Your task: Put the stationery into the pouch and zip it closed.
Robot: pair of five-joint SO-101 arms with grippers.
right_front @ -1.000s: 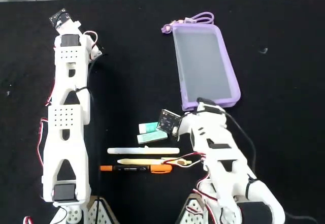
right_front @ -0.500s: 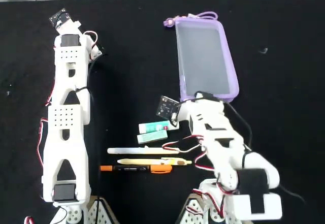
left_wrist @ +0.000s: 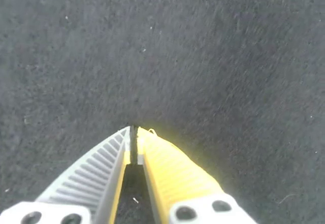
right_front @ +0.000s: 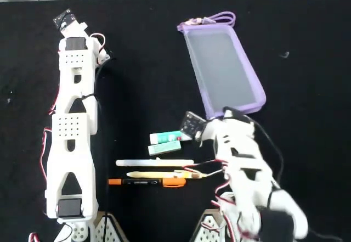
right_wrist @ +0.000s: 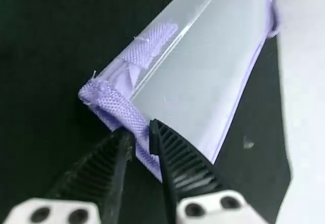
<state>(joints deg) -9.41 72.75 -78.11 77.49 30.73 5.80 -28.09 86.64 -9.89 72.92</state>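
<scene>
Right wrist view: our right gripper [right_wrist: 142,134] clamps the pouch [right_wrist: 203,66] by its near end, we judge to shift it | left gripper [left_wrist: 133,132] closed, empty | stationery [right_front: 153,163] unpacked

we see the left arm [right_front: 71,132] stretched out straight along its side, base at the near edge and wrist at the far end. the left gripper [left_wrist: 133,135] has its fingers [left_wrist: 162,168] pressed together with nothing between them. the right arm [right_front: 241,159] reaches forward from its base, leaning slightly toward the other arm (its wrist camera juts out that way). the right gripper [right_wrist: 142,137] has its fingers [right_wrist: 177,158] pinched on a corner of the pouch [right_wrist: 203,71].
</scene>
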